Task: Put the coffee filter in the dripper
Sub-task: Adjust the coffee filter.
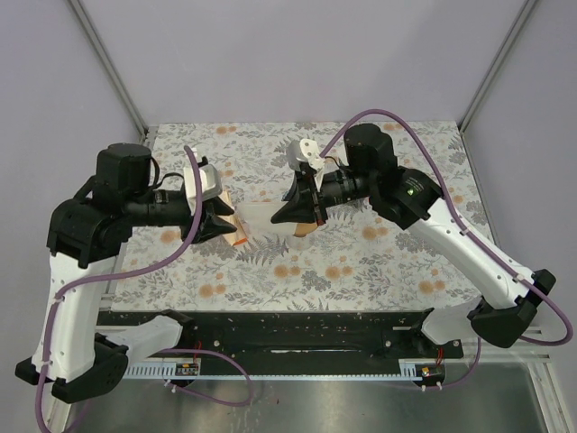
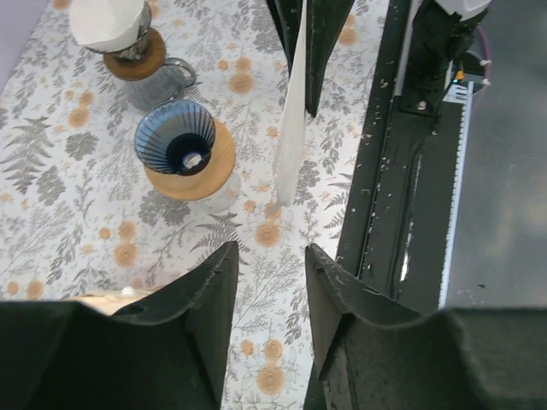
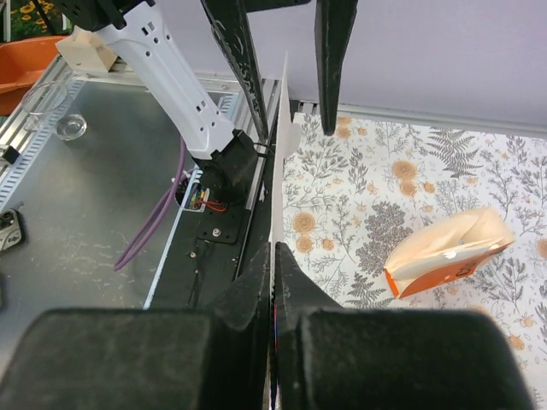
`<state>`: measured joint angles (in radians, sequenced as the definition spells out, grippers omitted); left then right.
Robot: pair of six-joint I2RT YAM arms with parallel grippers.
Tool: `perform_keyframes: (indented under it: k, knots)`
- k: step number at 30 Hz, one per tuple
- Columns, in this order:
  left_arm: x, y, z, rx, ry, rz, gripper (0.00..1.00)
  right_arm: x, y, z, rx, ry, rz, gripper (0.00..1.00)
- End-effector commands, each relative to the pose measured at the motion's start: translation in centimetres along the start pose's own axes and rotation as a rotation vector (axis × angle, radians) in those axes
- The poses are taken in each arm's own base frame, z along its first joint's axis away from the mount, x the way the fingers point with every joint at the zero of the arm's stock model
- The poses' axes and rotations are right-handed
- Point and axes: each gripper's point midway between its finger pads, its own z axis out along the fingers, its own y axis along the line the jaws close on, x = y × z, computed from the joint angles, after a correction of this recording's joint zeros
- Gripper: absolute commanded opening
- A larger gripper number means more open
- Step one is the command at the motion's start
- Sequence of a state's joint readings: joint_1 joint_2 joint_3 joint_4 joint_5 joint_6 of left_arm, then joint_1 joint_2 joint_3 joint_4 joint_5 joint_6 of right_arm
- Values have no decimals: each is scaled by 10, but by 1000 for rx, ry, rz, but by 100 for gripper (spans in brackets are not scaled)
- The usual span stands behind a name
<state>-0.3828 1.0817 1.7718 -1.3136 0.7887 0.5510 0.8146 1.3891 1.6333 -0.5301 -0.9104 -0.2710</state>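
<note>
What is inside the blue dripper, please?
The blue dripper holds nothing: just ribbed walls and a bottom hole showing something pale. Whatever sits under its wooden collar is hidden.

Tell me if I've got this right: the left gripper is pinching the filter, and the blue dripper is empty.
Not quite. The right gripper is the one pinching the filter; the right wrist view shows its fingers shut on the sheet's edge. The left gripper is open, its fingers apart. The blue dripper is empty, as you said.
</note>
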Motion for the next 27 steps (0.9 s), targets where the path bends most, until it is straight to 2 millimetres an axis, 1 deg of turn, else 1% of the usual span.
perform_keyframes:
  k: [1,2,4,6,8,9,10,13,15,17,18,20,21,23,25,27]
  knots:
    - [-16,-15,4,106,-81,8,37,-12,3,-2,-23,-37,-24,0]
    - [-18,-15,4,110,-89,4,35,-12,4,-1,-29,-38,-22,0]
    - [-21,-13,7,114,-101,-17,22,-13,4,-1,-36,-42,-23,0]
    - [-22,-18,9,154,-118,-14,22,-12,4,0,-37,-45,-26,0]
    - [-21,-25,10,201,-128,-13,31,-13,4,-1,-34,-47,-29,0]
    - [-20,-26,11,206,-129,-12,36,-13,4,-1,-31,-44,-28,0]
    - [-18,-24,11,198,-122,-5,38,-13,5,-1,-32,-45,-30,0]
    - [-14,-19,12,171,-103,18,38,-14,6,-2,-38,-46,-34,0]
    - [-18,-19,12,175,-118,17,33,-13,6,-2,-42,-45,-33,0]
    - [-22,-15,13,159,-127,3,33,-12,6,-1,-39,-41,-31,0]
    - [-22,-13,12,145,-124,12,35,-12,6,-1,-41,-40,-33,0]
    - [-18,-5,11,97,-96,51,45,-10,6,-3,-35,-32,-34,0]
    - [-15,0,11,76,-79,73,47,-11,7,-3,-36,-33,-38,0]
    - [-11,6,10,45,-60,80,49,-12,8,-4,-36,-35,-44,0]
    - [-18,-1,11,89,-96,73,51,-12,8,-4,-39,-35,-44,0]
    - [-25,-1,12,89,-123,35,53,-11,8,-4,-41,-33,-42,0]
